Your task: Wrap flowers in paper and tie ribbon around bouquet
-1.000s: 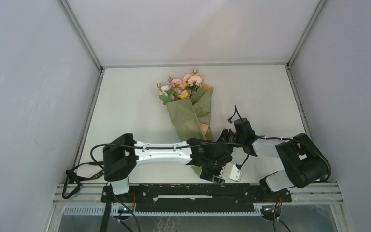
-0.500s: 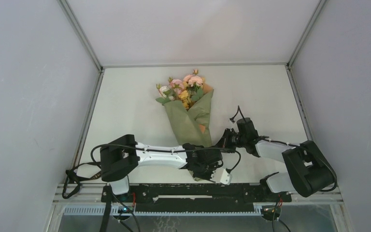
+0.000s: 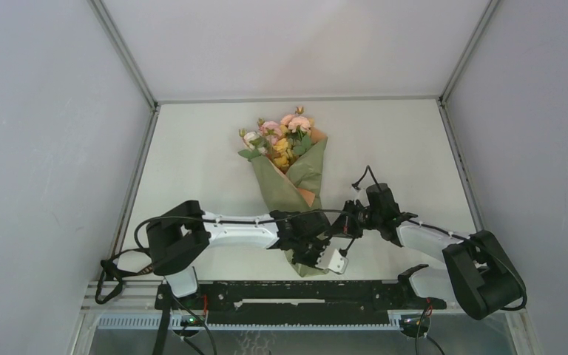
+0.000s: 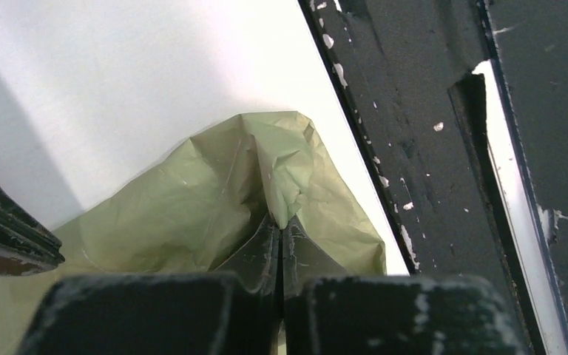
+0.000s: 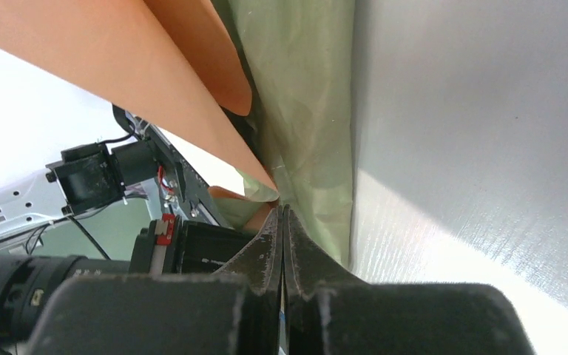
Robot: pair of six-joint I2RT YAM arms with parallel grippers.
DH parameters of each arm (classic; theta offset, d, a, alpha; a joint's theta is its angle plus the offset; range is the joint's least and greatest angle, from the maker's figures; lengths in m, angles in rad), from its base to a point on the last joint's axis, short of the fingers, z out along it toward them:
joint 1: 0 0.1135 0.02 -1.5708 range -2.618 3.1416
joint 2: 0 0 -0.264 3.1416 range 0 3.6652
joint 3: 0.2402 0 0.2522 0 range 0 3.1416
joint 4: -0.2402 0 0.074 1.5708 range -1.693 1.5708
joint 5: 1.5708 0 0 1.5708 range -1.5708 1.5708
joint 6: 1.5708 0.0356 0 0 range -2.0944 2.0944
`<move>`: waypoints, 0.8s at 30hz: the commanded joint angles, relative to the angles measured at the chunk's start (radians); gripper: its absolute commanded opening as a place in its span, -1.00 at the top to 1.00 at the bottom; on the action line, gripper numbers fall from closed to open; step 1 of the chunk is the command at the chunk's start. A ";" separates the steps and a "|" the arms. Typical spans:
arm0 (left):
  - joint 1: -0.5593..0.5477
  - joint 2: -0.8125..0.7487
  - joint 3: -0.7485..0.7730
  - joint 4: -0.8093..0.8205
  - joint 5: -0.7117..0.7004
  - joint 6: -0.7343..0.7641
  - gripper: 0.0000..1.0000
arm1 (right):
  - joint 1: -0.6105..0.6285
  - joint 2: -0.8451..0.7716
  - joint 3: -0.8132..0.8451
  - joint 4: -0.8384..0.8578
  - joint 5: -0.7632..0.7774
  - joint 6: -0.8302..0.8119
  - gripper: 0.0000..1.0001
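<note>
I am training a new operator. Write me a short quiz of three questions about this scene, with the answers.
1. True or false: the blooms are fully covered by the paper.
2. Which colour is the outer face of the paper? A: olive green. B: blue. C: white.
3. Fill the gap: the left gripper is ____ on the narrow end of the paper.

Key: 1 false; 2 A; 3 shut.
</note>
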 commanded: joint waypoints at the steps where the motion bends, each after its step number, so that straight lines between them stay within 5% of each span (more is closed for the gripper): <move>1: 0.047 0.065 -0.020 -0.127 0.201 0.077 1.00 | 0.001 -0.003 0.021 0.034 -0.030 -0.039 1.00; 13: 0.114 0.153 -0.005 -0.167 0.326 0.112 1.00 | -0.001 0.038 0.025 0.078 -0.063 -0.071 0.99; 24: 0.127 0.179 0.001 -0.196 0.351 0.154 1.00 | -0.021 -0.041 0.164 0.081 -0.045 -0.234 -0.30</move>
